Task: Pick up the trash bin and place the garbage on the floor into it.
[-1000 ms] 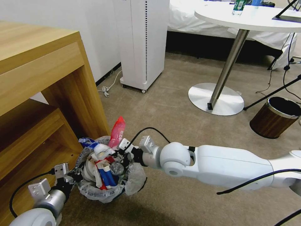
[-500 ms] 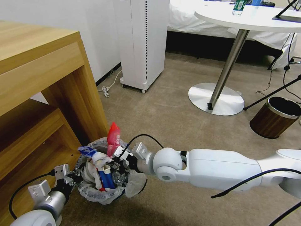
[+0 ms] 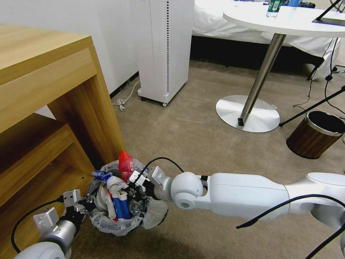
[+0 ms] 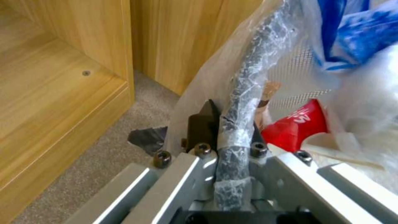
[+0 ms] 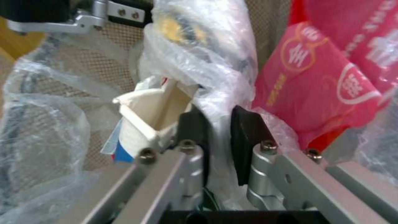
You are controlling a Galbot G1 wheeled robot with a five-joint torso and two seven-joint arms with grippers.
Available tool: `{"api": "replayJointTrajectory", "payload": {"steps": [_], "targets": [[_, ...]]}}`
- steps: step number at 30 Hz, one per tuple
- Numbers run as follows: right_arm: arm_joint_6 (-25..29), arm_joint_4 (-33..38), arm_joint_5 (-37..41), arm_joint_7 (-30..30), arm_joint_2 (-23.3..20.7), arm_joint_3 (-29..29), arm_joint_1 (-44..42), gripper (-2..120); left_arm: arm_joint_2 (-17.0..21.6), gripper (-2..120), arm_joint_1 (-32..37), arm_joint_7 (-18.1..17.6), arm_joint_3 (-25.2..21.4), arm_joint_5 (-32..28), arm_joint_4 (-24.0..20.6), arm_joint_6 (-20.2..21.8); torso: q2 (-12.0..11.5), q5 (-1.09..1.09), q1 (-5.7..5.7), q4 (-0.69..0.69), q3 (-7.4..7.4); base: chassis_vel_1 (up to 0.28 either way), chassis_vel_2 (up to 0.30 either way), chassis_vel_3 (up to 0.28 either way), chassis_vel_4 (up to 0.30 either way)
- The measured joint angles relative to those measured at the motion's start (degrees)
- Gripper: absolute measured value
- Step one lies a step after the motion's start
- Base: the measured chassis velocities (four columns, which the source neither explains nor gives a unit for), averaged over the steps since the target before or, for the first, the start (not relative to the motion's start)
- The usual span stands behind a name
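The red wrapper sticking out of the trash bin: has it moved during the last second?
Yes. The red wrapper has sunk lower into the trash bin, judged against the unmoved wooden cabinet.

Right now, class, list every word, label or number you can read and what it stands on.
Red plastic packet in the white-bagged round trash bin: white characters, too blurred to read.
Green bottle label on the round white table: too small to read.
Nothing quotable.
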Motion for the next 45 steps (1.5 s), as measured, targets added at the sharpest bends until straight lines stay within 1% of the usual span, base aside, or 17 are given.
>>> {"api": "replayJointTrajectory", "payload": {"steps": [2, 5, 6, 9, 11, 13, 15, 17, 18, 22, 27, 34, 36, 38, 39, 42, 45], "targets": [[0.1, 0.32, -0.12, -0.09, -0.31, 0.18, -0.12, 22, 0.01, 0, -0.01, 0.0, 0.0, 0.0, 0.1, 0.0, 0.0, 0.0, 0.0, 0.0, 0.0, 0.0, 0.0, 0.0, 0.0], [0.58, 1.19, -0.72, -0.32, -1.27, 0.64, -0.3, 36, -0.17, 0, -0.01, 0.01, 0.01, 0.06, 0.24, -0.01, 0.0, 0.0, 0.0, 0.0, 0.0, 0.0, 0.0, 0.0, 0.0], [0.58, 1.19, -0.72, -0.32, -1.27, 0.64, -0.3, 36, -0.17, 0, -0.01, 0.01, 0.01, 0.06, 0.24, -0.01, 0.0, 0.0, 0.0, 0.0, 0.0, 0.0, 0.0, 0.0, 0.0], [1.17, 2.29, -1.68, -0.91, -2.52, 1.64, -0.61, 51, -0.27, 0, 0.02, 0.07, 0.07, 0.28, 0.45, -0.08, 0.0, 0.0, 0.0, 0.0, 0.0, 0.0, 0.0, 0.0, 0.0], [1.3, 2.49, -1.86, -0.98, -2.76, 1.77, -0.68, 54, -0.27, 0, 0.02, 0.07, 0.07, 0.29, 0.47, -0.08, 0.0, 0.0, 0.0, 0.0, 0.0, 0.0, 0.0, 0.0, 0.0], [1.75, 2.87, -2.52, -1.36, -3.38, 2.11, -0.91, 66, -0.26, 0, 0.01, 0.08, 0.07, 0.3, 0.47, -0.09, 0.0, 0.01, 0.0, 0.01, 0.0, 0.0, 0.0, 0.0, 0.0], [2.06, 3.0, -2.83, -1.6, -3.71, 2.29, -1.04, 69, -0.25, 0, 0.0, 0.08, 0.07, 0.3, 0.47, -0.09, 0.0, 0.0, 0.0, 0.0, 0.0, 0.0, 0.0, 0.0, 0.0], [3.86, 3.52, -4.08, -3.05, -4.75, 3.05, -1.57, 81, -0.37, 0, -0.03, 0.08, 0.21, 0.44, 0.47, -0.09, 0.0, 0.01, 0.0, 0.0, 0.0, 0.0, 0.0, 0.0, 0.0], [3.86, 3.52, -4.08, -3.05, -4.75, 3.05, -1.57, 81, -0.37, 0, -0.03, 0.08, 0.21, 0.44, 0.47, -0.09, 0.0, 0.01, 0.0, 0.0, 0.0, 0.0, 0.0, 0.0, 0.0], [8.16, 4.28, -5.56, -5.66, -5.47, 4.7, -2.33, 97, -0.32, 0, -0.16, 0.09, 0.26, 0.63, 0.84, -0.02, 0.0, 0.0, 0.0, 0.0, 0.0, 0.0, 0.0, 0.0, 0.0], [11.73, 4.64, -5.85, -8.33, -5.99, 6.58, -3.05, 100, 0.02, 0, -0.24, 0.08, 0.14, 0.63, 1.02, 0.15, 0.0, 0.01, 0.0, 0.0, 0.0, 0.0, 0.0, 0.0, 0.0], [18.98, 5.9, -5.73, -14.24, -7.54, 12.06, -5.16, 100, 1.16, 0, -0.69, -0.26, -0.27, 0.29, 2.2, 0.66, 0.0, 0.0, 0.0, 0.01, 0.0, 0.0, 0.0, 0.0, 0.0], [22.53, 7.09, -5.97, -15.51, -8.44, 15.23, -6.68, 100, 1.62, 0, -0.86, -0.4, -0.35, 0.12, 2.76, 0.79, 0.0, 0.0, 0.0, 0.01, 0.0, 0.0, 0.0, 0.0, 0.0], [24.56, 8.32, -6.38, -16.86, -9.27, 20.77, -8.76, 100, 1.89, 0, -0.78, -0.48, -0.64, -0.03, 2.96, 0.85, 0.0, 0.0, 0.0, 0.01, 0.0, 0.0, 0.0, 0.0, 0.0], [24.56, 8.32, -6.38, -16.86, -9.27, 20.77, -8.76, 100, 1.89, 0, -0.78, -0.48, -0.64, -0.03, 2.96, 0.85, 0.0, 0.0, 0.0, 0.01, 0.0, 0.0, 0.0, 0.0, 0.0], [25.08, 11.59, -6.44, -17.14, -11.4, 31.89, -12.91, 100, 2.24, 0, -0.31, -0.72, -1.22, -0.27, 2.93, 0.98, 0.0, 0.0, 0.0, 0.02, 0.0, 0.0, 0.0, 0.0, 0.0], [25.14, 12.51, -6.43, -17.07, -12.1, 35.04, -14.47, 100, 2.27, 0, -0.05, -0.79, -1.47, -0.27, 2.82, 0.98, 0.0, -0.01, 0.0, 0.0, 0.0, 0.0, 0.0, 0.0, 0.0]]}}
